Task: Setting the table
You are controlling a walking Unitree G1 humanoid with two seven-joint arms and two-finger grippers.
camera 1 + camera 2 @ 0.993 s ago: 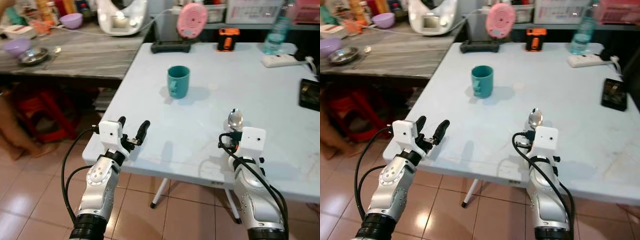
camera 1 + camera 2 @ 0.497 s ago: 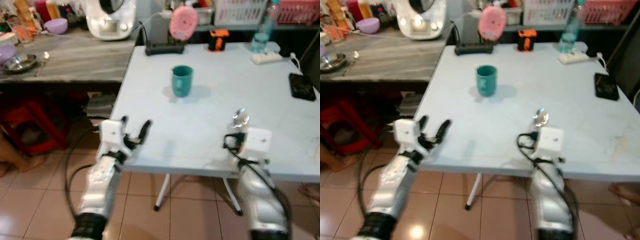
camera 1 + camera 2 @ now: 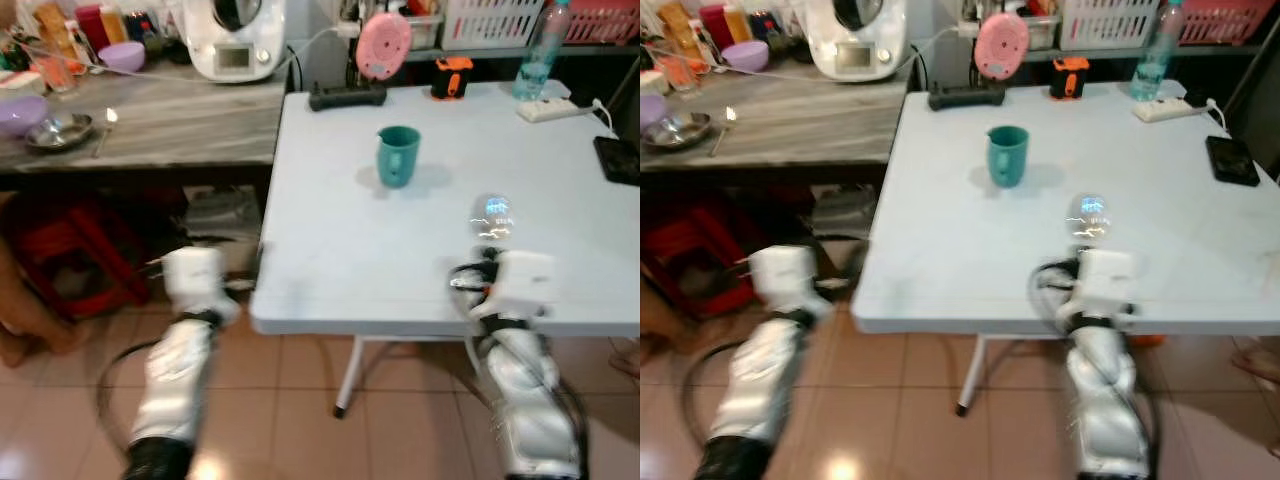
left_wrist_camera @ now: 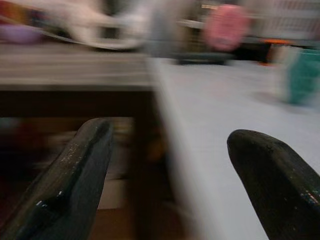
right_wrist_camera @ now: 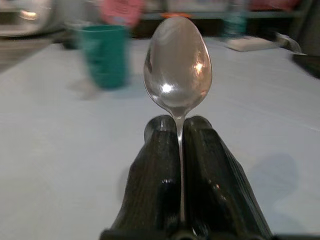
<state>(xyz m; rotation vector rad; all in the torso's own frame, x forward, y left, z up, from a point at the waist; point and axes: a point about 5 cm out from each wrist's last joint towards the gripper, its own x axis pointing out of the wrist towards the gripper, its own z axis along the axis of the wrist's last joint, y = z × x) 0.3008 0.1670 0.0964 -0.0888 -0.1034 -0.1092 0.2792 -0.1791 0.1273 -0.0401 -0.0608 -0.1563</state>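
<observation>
A teal mug (image 3: pixel 398 155) stands upright on the white table (image 3: pixel 330 270), near its middle. My right gripper (image 5: pixel 178 122) is shut on the handle of a silver spoon (image 5: pixel 177 65), whose bowl points up and forward. Seen from the head, the spoon (image 3: pixel 491 215) hovers over the table's near edge, to the right of and nearer than the mug. My left arm (image 3: pixel 195 285) hangs off the table's left corner, over the floor. The left gripper (image 4: pixel 170 165) is open with nothing between its fingers (image 4: pixel 75 175).
A wooden counter (image 3: pixel 170 115) adjoins the table on the left, carrying bowls and a white appliance (image 3: pixel 235 40). At the table's far side are a pink fan (image 3: pixel 383 45), an orange item (image 3: pixel 452 76), a bottle (image 3: pixel 537 60), a power strip (image 3: pixel 550 108) and a phone (image 3: pixel 620 158). A red stool (image 3: pixel 70 260) stands below.
The whole view has shifted and blurred, so the camera moved. My left gripper, earlier over the table's near left corner, is now off the table's left side. The spoon stays gripped.
</observation>
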